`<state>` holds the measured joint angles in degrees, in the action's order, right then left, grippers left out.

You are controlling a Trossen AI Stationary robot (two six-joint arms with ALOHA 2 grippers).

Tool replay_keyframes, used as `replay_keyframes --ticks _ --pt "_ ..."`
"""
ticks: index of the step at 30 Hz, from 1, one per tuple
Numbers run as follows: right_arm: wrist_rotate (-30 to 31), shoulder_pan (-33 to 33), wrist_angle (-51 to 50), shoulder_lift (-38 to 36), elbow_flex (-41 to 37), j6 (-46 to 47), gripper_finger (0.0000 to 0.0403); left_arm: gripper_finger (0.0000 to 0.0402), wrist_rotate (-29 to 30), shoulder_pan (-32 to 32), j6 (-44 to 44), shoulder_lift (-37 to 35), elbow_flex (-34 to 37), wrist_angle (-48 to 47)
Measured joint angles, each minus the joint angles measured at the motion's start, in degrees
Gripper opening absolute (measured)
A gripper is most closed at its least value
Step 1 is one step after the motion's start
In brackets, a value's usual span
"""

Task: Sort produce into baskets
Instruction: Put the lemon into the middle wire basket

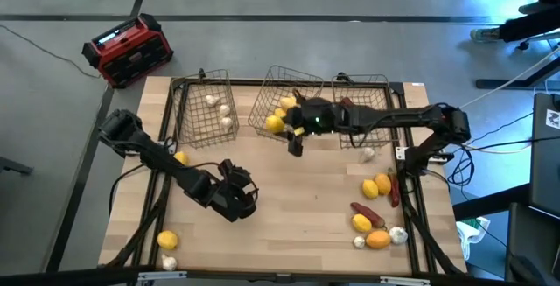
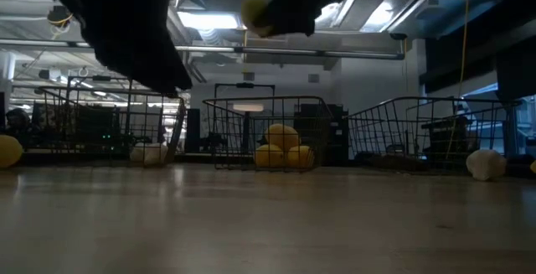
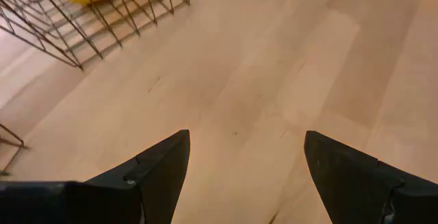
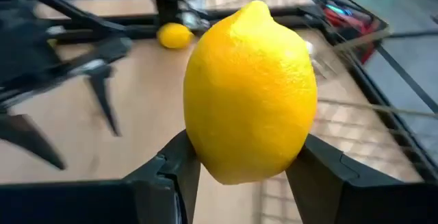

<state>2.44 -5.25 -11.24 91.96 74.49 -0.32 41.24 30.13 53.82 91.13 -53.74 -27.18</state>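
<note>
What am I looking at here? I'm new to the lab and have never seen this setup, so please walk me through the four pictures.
Two robot arms work at a wooden table. One picture looks straight down, one looks level across the tabletop, and two come from cameras on the arms' wrists. Three wire baskets stand along the far edge; the middle basket already holds lemons. More produce lies loose near the right arm. The right end effector holds a lemon above the middle basket. The left end effector is open above bare wood, holding nothing.
</note>
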Motion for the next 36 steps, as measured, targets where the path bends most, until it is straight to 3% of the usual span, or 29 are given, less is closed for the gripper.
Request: replay_keyframes --ticks 9,21,27,36 --pt "-0.48 -8.11 -2.37 0.02 0.51 -0.2 0.0175 0.0285 -0.23 0.0 -1.7 5.26 -0.02 6.82" --pt "-3.9 -16.64 -2.2 2.78 1.24 -0.2 0.0175 0.0285 -0.35 -0.13 -3.32 6.01 -0.11 9.64" --pt "-7.59 -18.2 -6.64 8.11 6.11 -0.1 0.0175 0.0285 -0.35 -0.15 -3.17 6.01 -0.11 9.88" --pt "-7.66 -18.06 -17.07 15.84 12.03 -0.53 0.0175 0.0285 -0.37 -0.15 -3.19 6.01 -0.11 9.84"
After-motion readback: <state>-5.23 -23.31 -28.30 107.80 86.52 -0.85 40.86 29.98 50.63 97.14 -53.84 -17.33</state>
